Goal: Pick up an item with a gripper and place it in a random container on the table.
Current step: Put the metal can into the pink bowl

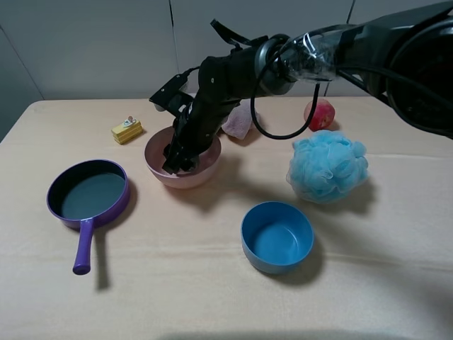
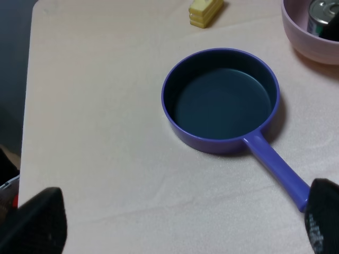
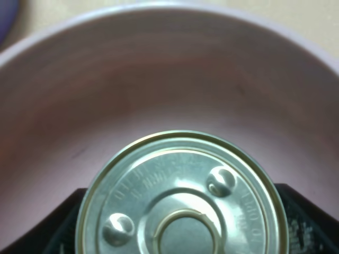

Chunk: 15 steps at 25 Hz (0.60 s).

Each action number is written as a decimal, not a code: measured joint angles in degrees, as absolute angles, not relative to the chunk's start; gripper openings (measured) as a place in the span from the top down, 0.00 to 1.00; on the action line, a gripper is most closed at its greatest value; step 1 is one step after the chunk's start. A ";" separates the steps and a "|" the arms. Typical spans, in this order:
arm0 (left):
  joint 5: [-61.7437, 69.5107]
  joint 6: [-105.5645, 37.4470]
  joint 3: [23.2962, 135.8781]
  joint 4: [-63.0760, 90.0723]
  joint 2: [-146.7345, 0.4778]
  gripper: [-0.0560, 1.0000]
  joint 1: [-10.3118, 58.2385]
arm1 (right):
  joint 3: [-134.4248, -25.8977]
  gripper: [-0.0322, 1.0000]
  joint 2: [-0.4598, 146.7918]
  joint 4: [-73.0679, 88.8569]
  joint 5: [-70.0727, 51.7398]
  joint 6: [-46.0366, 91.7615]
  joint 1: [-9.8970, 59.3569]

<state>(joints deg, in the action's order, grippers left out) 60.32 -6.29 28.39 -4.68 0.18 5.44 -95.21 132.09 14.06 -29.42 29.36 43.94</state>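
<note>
right claw in the bowl, pinching the can

the right claw (image 1: pixel 173 163) is down inside the pink bowl (image 1: pixel 207 174), its black fingers (image 3: pixel 64 228) pressed against both sides of the can (image 3: pixel 183 201), which sits lid up between them; whether it touches the bowl's floor cannot be told. the left claw (image 2: pixel 180 228) hangs spread wide over the table (image 2: pixel 95 106), with the purple pan (image 2: pixel 222 100) just ahead of it and a yellow block (image 2: pixel 205 11) beyond the pan.

Silver pull-tab tin can (image 3: pixel 183 198) upright inside pale-pink bowl (image 3: pixel 159 79), bowl on beige table (image 1: pixel 212 297)
</note>
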 joint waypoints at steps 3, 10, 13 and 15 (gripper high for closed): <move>60.32 -6.29 28.39 -4.68 0.18 0.09 5.44 | -95.21 0.49 131.51 14.06 -29.31 29.36 43.94; 60.32 -6.29 28.39 -4.68 0.18 0.09 5.44 | -95.21 0.49 130.97 14.02 -29.27 29.36 43.94; 60.32 -6.29 28.39 -4.68 0.18 0.09 5.44 | -95.21 0.48 130.97 14.02 -29.27 29.36 43.94; 60.32 -6.29 28.39 -4.68 0.18 0.09 5.44 | -95.21 0.45 130.97 14.02 -29.32 29.36 43.94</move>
<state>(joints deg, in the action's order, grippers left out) 60.32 -6.29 28.39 -4.68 0.18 5.44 -95.21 130.97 14.02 -29.32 29.36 43.94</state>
